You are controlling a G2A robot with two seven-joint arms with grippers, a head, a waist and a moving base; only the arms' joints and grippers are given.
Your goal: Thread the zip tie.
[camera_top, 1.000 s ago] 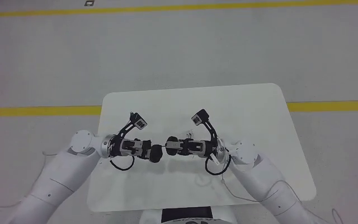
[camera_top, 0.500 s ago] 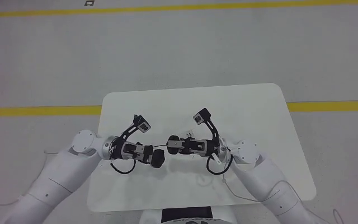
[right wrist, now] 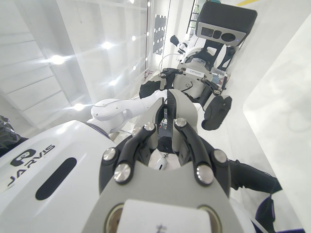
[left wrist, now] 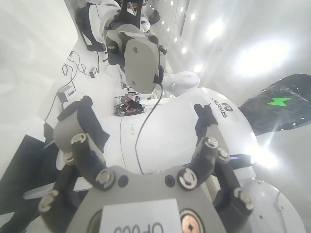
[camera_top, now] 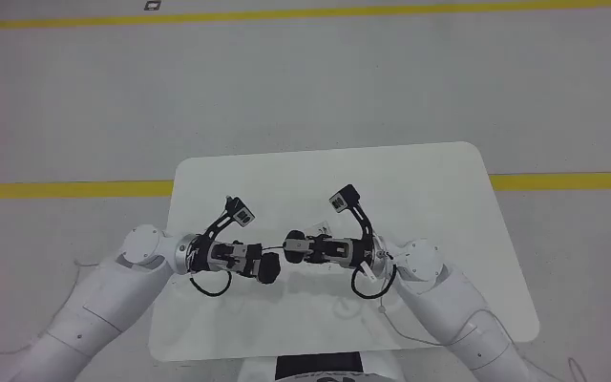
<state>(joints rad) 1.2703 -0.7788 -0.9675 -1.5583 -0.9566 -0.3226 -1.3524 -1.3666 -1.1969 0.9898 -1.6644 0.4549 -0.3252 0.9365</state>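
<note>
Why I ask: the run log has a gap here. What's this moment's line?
left pincer open | right pincer shut on zip tie | zip tie runs toward left pincer | pincers facing, above white table

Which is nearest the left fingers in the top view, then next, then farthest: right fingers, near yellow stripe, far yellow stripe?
1. Right fingers: facing the left fingers, above the table.
2. Near yellow stripe: on the floor beside it.
3. Far yellow stripe: floor's far end.
</note>
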